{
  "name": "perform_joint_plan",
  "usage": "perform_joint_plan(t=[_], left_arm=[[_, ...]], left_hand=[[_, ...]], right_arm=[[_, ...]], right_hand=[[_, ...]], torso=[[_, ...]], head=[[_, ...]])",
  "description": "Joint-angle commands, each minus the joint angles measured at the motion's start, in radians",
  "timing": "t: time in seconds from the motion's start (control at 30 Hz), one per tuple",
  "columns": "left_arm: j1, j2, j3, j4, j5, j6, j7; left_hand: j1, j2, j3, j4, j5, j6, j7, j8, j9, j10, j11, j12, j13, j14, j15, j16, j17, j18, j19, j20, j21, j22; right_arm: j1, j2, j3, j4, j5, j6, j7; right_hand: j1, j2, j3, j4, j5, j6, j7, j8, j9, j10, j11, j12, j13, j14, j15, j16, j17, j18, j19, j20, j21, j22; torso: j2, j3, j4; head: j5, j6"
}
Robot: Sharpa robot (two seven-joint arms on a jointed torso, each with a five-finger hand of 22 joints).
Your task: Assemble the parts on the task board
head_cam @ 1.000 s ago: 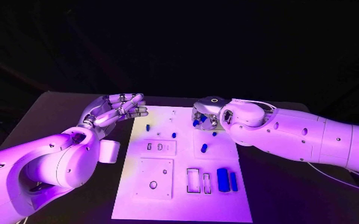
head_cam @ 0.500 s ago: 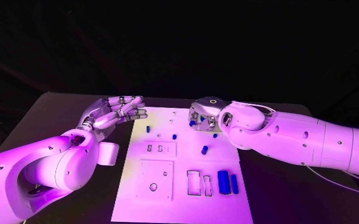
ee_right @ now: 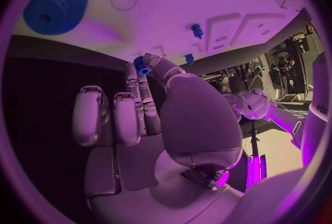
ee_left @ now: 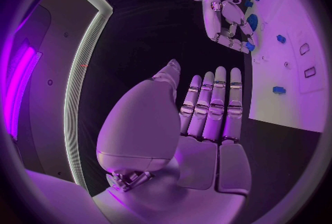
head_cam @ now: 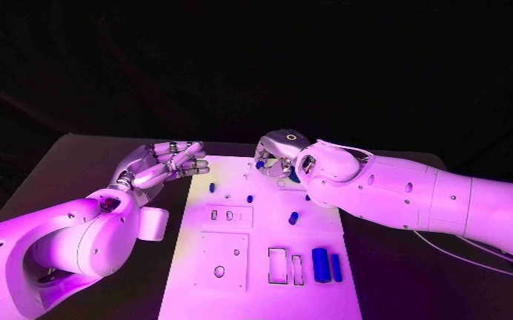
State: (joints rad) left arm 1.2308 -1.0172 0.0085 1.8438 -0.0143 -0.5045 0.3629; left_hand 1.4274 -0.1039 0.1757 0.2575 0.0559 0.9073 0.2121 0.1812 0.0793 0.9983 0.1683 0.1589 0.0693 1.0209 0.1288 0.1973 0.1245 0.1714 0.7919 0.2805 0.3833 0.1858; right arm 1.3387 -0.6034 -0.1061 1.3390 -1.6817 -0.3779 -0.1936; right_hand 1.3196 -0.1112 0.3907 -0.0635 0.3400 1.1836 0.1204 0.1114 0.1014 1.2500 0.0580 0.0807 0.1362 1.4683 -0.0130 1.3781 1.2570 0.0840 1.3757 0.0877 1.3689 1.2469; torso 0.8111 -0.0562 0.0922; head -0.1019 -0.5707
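Right hand (head_cam: pixel 280 158) pinches a small blue gear (ee_right: pixel 141 64) above the task board's (head_cam: pixel 262 290) far edge; lower it vertically, aligned with its hole. Left hand (head_cam: pixel 166 161) hovers spread.

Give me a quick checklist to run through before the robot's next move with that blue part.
1. Right hand holds the part: ok, pinched at the fingertips.
2. Left hand empty: ok, fingers apart, by the board's far left corner.
3. Board lying flat on the table: ok.
4. Large gear apart from the right hand's fingers: ok.
5. Which hole the part belongs in: cannot tell.
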Motion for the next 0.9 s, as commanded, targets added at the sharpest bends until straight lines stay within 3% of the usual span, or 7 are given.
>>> perform_joint_plan(t=[0.03, 0.3, 0.37, 0.63, 0.9], left_arm=[[0.003, 0.003, 0.001, 0.001, 0.003, 0.02, 0.0], [0.003, 0.006, 0.001, 0.0, 0.003, 0.021, -0.001], [0.004, 0.007, 0.001, 0.0, 0.003, 0.021, -0.002], [0.004, 0.007, 0.001, 0.0, 0.003, 0.023, -0.003], [0.005, 0.006, 0.001, -0.002, 0.003, 0.022, -0.004]], left_hand=[[0.002, -0.002, -0.007, -0.001, -0.006, -0.002, 0.007, -0.006, -0.001, -0.002, 0.004, -0.006, -0.002, 0.0, 0.006, -0.003, 0.001, 0.009, 0.003, -0.001, 0.003, 0.002], [0.002, -0.002, -0.007, -0.001, -0.006, -0.002, 0.007, -0.006, -0.001, -0.002, 0.004, -0.006, -0.002, 0.0, 0.006, -0.003, 0.001, 0.009, 0.003, -0.001, 0.003, 0.002], [0.002, -0.002, -0.007, -0.001, -0.006, -0.002, 0.007, -0.006, -0.001, -0.002, 0.004, -0.006, -0.002, 0.0, 0.006, -0.003, 0.001, 0.009, 0.003, -0.001, 0.003, 0.002], [0.002, -0.003, -0.007, -0.001, -0.006, -0.002, 0.007, -0.007, -0.001, -0.002, 0.004, -0.007, -0.002, 0.0, 0.006, -0.005, 0.001, 0.009, 0.003, -0.001, 0.004, 0.002], [0.002, -0.003, -0.007, -0.001, -0.006, -0.002, 0.007, -0.007, -0.001, -0.002, 0.004, -0.007, -0.002, 0.0, 0.006, -0.005, 0.001, 0.009, 0.003, -0.001, 0.004, 0.002]], right_arm=[[0.002, 0.022, 0.0, -0.024, -0.01, -0.037, -0.031], [0.0, 0.068, 0.0, -0.072, -0.004, -0.033, -0.029], [0.0, 0.073, 0.0, -0.078, -0.003, -0.031, -0.028], [-0.001, 0.082, 0.0, -0.09, 0.008, -0.015, -0.02], [-0.003, 0.084, 0.0, -0.087, 0.015, 0.008, -0.013]], right_hand=[[0.003, 0.003, 0.007, 0.0, -0.003, 0.0, 0.001, 0.001, 0.017, 0.005, 0.0, -0.006, -0.001, 0.052, -0.005, 0.006, 0.002, -0.017, 0.009, 0.001, 0.005, 0.003], [0.001, 0.001, 0.01, 0.002, -0.006, -0.003, 0.002, -0.002, 0.018, 0.003, 0.002, -0.009, -0.002, 0.052, -0.004, 0.008, 0.003, -0.017, 0.009, 0.002, 0.007, 0.006], [0.0, 0.001, 0.011, 0.003, -0.007, -0.003, 0.002, -0.002, 0.018, 0.002, 0.002, -0.01, -0.002, 0.052, -0.004, 0.008, 0.004, -0.018, 0.011, 0.002, 0.009, 0.01], [-0.001, 0.0, 0.013, 0.004, -0.009, -0.004, 0.002, -0.003, 0.019, 0.003, 0.002, -0.01, -0.003, 0.052, -0.004, 0.009, 0.004, -0.018, 0.012, 0.002, 0.011, 0.013], [-0.002, 0.0, 0.013, 0.004, -0.01, -0.004, 0.003, -0.003, 0.02, 0.003, 0.002, -0.011, -0.003, 0.051, -0.003, 0.008, 0.002, -0.018, 0.012, 0.002, 0.011, 0.013]], torso=[[0.003, 0.0, 0.0011], [0.005, -0.0005, 0.0065], [0.005, -0.0007, 0.0051], [0.008, 0.0002, 0.0037], [0.008, -0.0012, 0.0075]], head=[[0.003, 0.002], [0.007, 0.001], [0.01, 0.002], [0.012, 0.008], [0.011, 0.001]])
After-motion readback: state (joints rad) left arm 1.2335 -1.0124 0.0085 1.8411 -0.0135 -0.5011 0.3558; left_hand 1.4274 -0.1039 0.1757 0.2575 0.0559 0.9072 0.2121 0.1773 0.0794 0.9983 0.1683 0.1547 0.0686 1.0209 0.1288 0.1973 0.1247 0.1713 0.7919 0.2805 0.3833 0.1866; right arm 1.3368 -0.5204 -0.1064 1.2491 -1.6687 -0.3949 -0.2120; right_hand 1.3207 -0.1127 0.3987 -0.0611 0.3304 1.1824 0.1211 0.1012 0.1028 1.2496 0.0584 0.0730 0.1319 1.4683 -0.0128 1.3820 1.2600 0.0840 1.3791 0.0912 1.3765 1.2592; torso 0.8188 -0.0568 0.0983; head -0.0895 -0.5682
